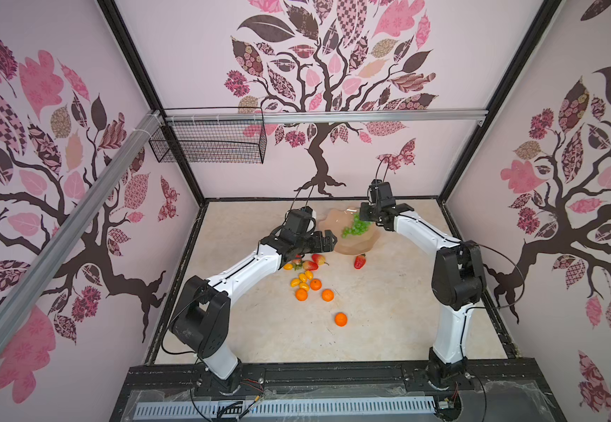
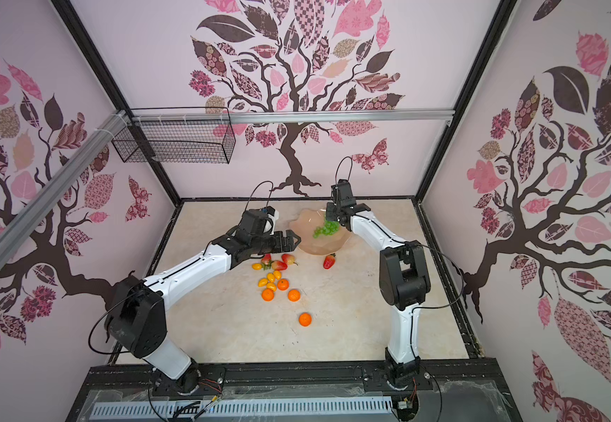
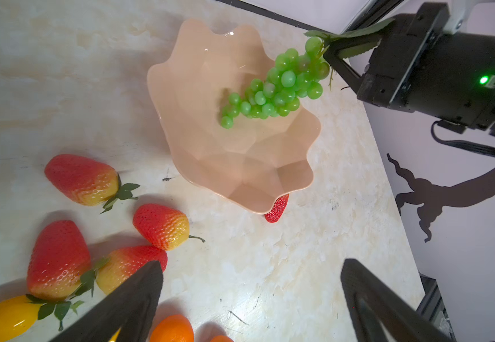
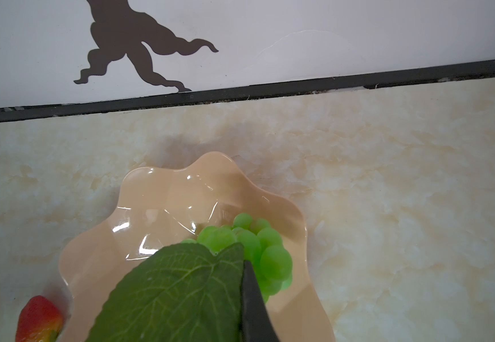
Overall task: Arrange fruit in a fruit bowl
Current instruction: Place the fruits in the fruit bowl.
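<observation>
The peach-pink fruit bowl (image 1: 355, 245) (image 2: 319, 245) (image 3: 240, 165) (image 4: 157, 213) stands at the back of the table. My right gripper (image 1: 368, 219) (image 2: 336, 219) (image 3: 329, 53) (image 4: 246, 266) is shut on the leaf end of the green grape bunch (image 1: 355, 227) (image 3: 275, 88) (image 4: 265, 245), which slants down into the bowl. The left gripper (image 1: 333, 241) (image 2: 296, 241) (image 3: 252, 266) hovers open and empty just left of the bowl. Below it lie strawberries (image 1: 310, 265) (image 3: 81, 179), yellow tomatoes (image 1: 295, 281) and tangerines (image 1: 301, 294). One strawberry (image 1: 359, 262) (image 4: 39, 318) lies against the bowl's front rim.
One tangerine (image 1: 340, 319) sits apart toward the table's front. A black wire basket (image 1: 209, 146) hangs from the rail on the back wall at the left. Patterned walls close in the table on three sides, and a black strip (image 4: 240, 91) edges its back.
</observation>
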Controlling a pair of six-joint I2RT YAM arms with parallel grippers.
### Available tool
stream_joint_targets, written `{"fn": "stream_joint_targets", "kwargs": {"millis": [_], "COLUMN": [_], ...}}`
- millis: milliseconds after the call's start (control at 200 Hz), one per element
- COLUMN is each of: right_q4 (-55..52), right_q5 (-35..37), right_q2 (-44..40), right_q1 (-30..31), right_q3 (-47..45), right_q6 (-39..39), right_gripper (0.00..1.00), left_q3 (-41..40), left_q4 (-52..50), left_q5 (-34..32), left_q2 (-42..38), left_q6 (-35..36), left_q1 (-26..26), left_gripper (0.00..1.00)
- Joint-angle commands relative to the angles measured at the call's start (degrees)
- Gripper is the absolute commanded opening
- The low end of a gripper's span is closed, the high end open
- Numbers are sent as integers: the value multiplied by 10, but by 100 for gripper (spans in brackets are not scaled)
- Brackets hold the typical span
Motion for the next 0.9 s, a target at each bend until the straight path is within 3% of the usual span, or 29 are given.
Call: {"fn": "stream_joint_targets", "kwargs": {"millis": [0,705,895], "right_q4": [-13,-45,-54], "right_q5": [12,2,10], "right_q2": [29,81,82], "right_q1": [-4,-20,-20], "right_q3": [35,59,58], "right_q6": [-8,7,8], "right_gripper": [0,0,8], "left_q3": [30,31,31], "left_q4": [-13,-16,-14], "left_q5": [11,21,26], "left_q2": [14,28,30], "left_q6": [14,11,7], "left_q1": [-10,-20,-20], "left_gripper": [98,98,98]}}
